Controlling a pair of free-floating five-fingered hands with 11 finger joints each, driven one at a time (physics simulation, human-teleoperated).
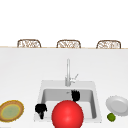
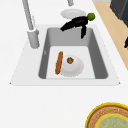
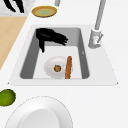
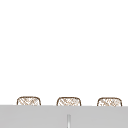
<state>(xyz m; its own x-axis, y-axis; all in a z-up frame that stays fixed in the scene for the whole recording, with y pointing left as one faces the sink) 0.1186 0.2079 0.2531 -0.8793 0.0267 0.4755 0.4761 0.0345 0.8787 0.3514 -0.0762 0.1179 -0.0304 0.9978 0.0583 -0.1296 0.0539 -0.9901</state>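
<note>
- The right robot hand (image 1: 75,95) hangs over the basin of the sink (image 1: 42,86), near the back wall below the faucet (image 1: 68,72).
- In the left side view this robot hand (image 2: 75,23) stretches flat across the far end of the basin, fingers extended and slightly spread, thumb pointing downward; it holds nothing and touches nothing that I can make out.
- The right side view shows the same robot hand (image 3: 48,36) open, fingers reaching toward the faucet (image 3: 98,25) side, above the basin floor.
- The left robot hand (image 1: 41,109) hangs in front of the counter's front edge, clear of the sink; its fingers look bunched, but whether they are open or closed I cannot tell.
- On the basin floor lies a white plate (image 2: 72,66) with a small brown round item (image 2: 70,60) on it, and a long orange-brown stick-shaped item (image 2: 59,62) rests along the plate's faucet side, touching it.
- The open robot hand is above and well apart from that plate (image 3: 56,67).
- A large red ball (image 1: 67,114) covers the front of the basin in the front view.
- On the counter (image 1: 20,70), a yellow-rimmed plate (image 1: 11,110) lies left of the sink; a white dish (image 1: 117,105) and a green lime (image 1: 111,116) lie to its right.
</note>
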